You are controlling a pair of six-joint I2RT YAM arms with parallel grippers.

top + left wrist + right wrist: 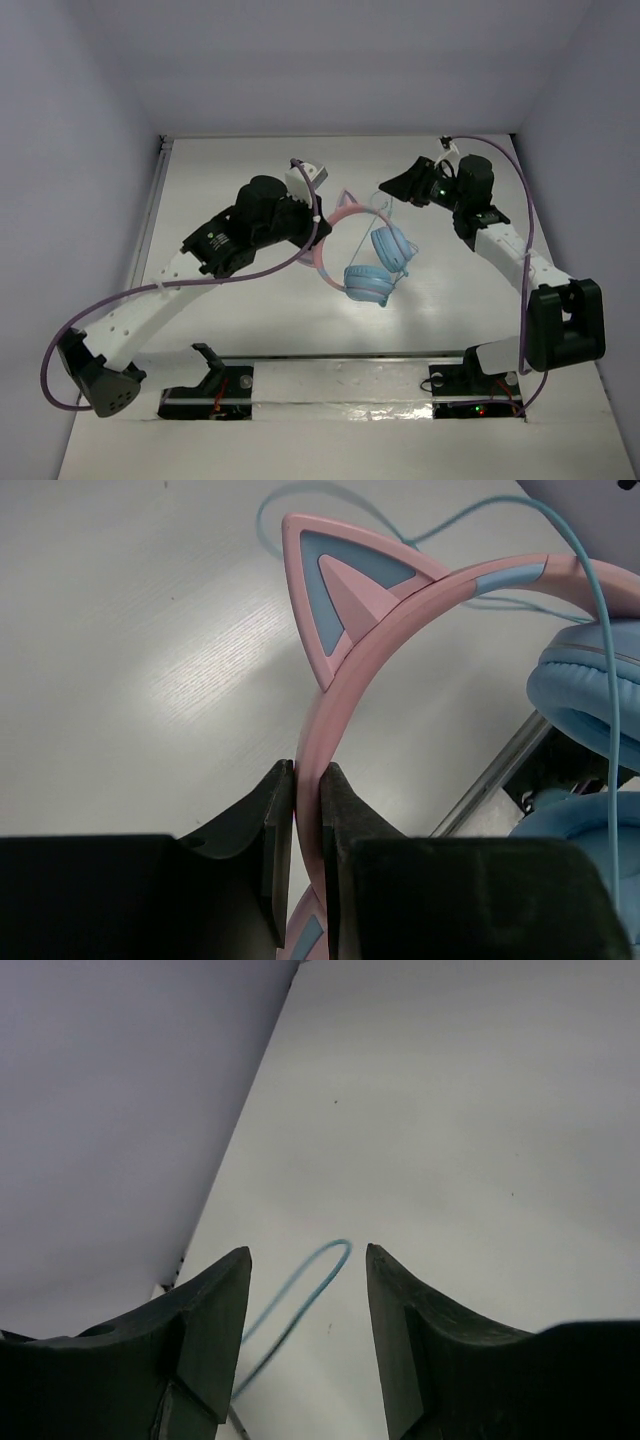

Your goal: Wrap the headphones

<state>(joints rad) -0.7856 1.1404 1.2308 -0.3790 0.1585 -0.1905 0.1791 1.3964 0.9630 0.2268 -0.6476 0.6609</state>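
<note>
While the left gripper (307,780) pinches the pink headband of the headphones (370,262) near the centre of the table (250,170), the blue ear cups sit at five o'clock from the grip. At one o'clock, the right gripper (308,1260) is spread wide, with a loop of the thin blue cord (343,1244) showing between its fingers.

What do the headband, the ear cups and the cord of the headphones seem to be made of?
Headband: hard pink plastic, smooth and matte, judging by its crisp moulded edges. Ear cups: probably soft blue leatherette over padding, as the cushion looks rounded and smooth. Cord: thin flexible plastic or rubber, since it bends in a loose loop.
</note>
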